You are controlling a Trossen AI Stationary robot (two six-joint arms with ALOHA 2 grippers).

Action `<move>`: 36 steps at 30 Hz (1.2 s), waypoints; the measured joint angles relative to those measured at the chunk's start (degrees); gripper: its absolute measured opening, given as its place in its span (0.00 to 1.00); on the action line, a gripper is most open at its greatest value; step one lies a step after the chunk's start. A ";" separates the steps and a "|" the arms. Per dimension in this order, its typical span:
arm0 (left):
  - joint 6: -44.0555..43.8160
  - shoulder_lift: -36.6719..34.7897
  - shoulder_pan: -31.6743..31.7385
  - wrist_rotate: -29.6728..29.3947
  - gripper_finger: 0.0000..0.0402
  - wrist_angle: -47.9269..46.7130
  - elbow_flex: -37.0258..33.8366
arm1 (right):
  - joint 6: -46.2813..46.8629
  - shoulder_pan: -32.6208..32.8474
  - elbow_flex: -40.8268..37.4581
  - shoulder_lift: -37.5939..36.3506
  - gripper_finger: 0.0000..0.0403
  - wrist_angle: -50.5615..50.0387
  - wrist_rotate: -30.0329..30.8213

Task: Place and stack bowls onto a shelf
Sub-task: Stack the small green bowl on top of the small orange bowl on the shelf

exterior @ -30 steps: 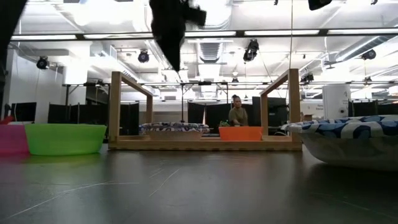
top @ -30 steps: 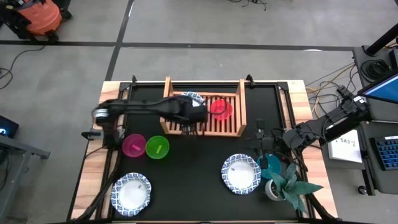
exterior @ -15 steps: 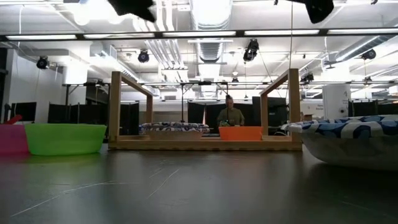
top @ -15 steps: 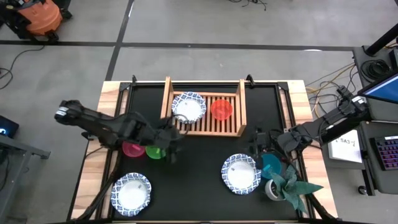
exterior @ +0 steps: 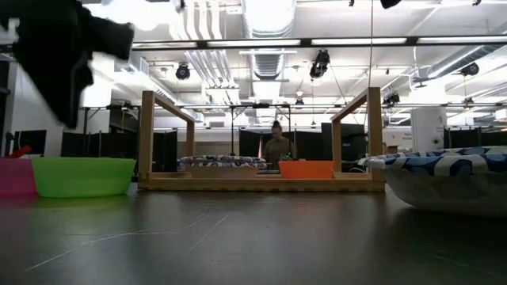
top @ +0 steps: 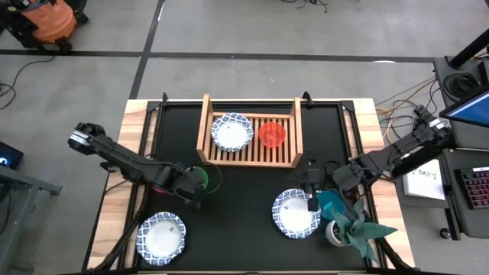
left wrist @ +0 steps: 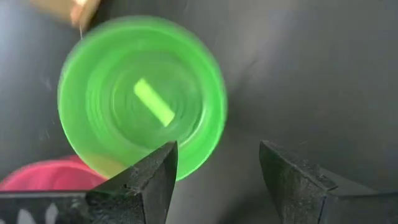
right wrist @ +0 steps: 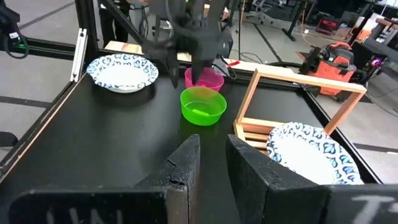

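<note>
The green bowl point(left wrist: 142, 96), round smooth plastic, sat upright with its mouth up on the black table point(top: 244, 187), touching the pink bowl point(left wrist: 50, 175). The left gripper point(left wrist: 214, 180) hung above it, fingers spread wide and empty. On the slatted wooden shelf point(top: 250, 155), whose length ran across the table, sat a blue-rimmed white bowl point(top: 231, 131) and a red bowl point(top: 272, 134). The right gripper point(right wrist: 212, 163), fingers nearly together, held nothing.
</note>
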 joint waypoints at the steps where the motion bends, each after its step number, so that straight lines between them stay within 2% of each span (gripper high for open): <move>1: -0.55 0.76 0.13 0.66 0.52 0.21 -0.96 | 0.00 -0.02 0.16 0.26 0.17 0.09 0.03; 17: 2.72 14.53 0.54 1.04 0.38 2.87 -1.22 | 2.00 -0.02 0.69 0.72 0.17 -0.07 0.03; 20: 4.26 16.21 0.52 1.02 0.30 3.73 -0.69 | 2.39 0.00 0.69 0.73 0.17 -0.13 0.03; 26: 7.00 17.58 0.46 1.04 0.03 3.69 0.81 | 2.33 0.00 0.69 0.72 0.17 -0.35 -0.01; 30: 9.20 17.01 0.07 1.07 0.02 2.17 3.04 | 2.38 0.00 0.69 0.72 0.17 -3.00 -0.13; 36: 17.25 16.96 -2.05 1.48 0.00 -1.62 12.09 | 2.34 0.00 0.61 0.72 0.17 -6.53 -0.48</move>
